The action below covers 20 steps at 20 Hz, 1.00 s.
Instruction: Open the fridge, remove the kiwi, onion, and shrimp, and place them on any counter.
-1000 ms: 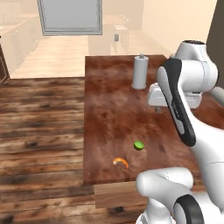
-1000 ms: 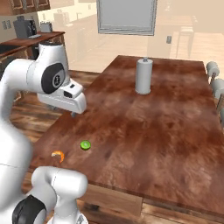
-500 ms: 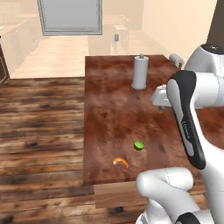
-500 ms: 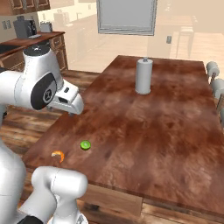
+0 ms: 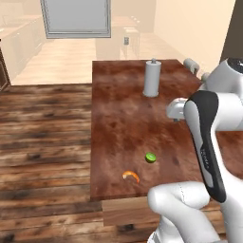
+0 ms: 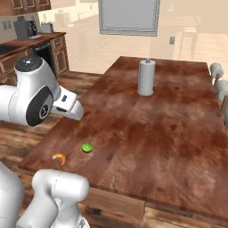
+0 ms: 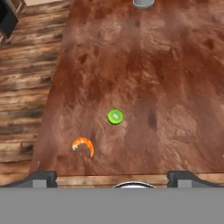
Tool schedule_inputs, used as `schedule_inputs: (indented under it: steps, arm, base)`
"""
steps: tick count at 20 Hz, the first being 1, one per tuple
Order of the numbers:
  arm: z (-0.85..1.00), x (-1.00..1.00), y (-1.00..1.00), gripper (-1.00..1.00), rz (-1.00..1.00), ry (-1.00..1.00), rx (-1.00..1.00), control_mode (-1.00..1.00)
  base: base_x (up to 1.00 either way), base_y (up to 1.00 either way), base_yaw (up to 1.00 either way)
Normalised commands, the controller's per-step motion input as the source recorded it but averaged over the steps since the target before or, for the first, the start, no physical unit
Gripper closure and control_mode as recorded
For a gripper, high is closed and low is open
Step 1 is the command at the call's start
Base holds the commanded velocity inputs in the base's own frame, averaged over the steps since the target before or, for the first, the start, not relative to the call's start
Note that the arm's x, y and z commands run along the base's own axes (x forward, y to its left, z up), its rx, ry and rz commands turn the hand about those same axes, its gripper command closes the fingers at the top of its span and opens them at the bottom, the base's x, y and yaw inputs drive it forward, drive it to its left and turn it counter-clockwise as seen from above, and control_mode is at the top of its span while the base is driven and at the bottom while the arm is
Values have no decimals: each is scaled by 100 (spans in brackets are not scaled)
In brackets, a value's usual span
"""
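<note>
The kiwi, a small lime-green fruit, lies on the dark reddish-brown counter near its front corner. The orange curved shrimp lies a little nearer the edge beside it. My gripper hangs above the counter's near edge, looking down on both pieces. It is open, with nothing between its fingers. The fridge and the onion are out of view.
A grey upright cylinder stands at the counter's far end. Stools line its right side. Dark cabinets with a black machine run along the left wall. Wooden floor lies left of the counter.
My arm has sunk a little, its elbow dropping and the hand barely moving over the near edge. Kiwi and shrimp have stayed put.
</note>
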Motion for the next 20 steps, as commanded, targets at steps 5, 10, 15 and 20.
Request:
schedule_inputs:
  steps: [5,10,15,20]
  arm:
    - [28,-13,0,-100,0,12,-5,-100]
    - [10,-14,4,-100,0,17,-9,-100]
    - [-1,-1,2,-100,0,4,-2,100]
    - [0,0,0,-100,0,0,0,100]
  base:
    - [0,0,0]
    - [0,0,0]
    - [0,0,0]
    - [-45,0,0]
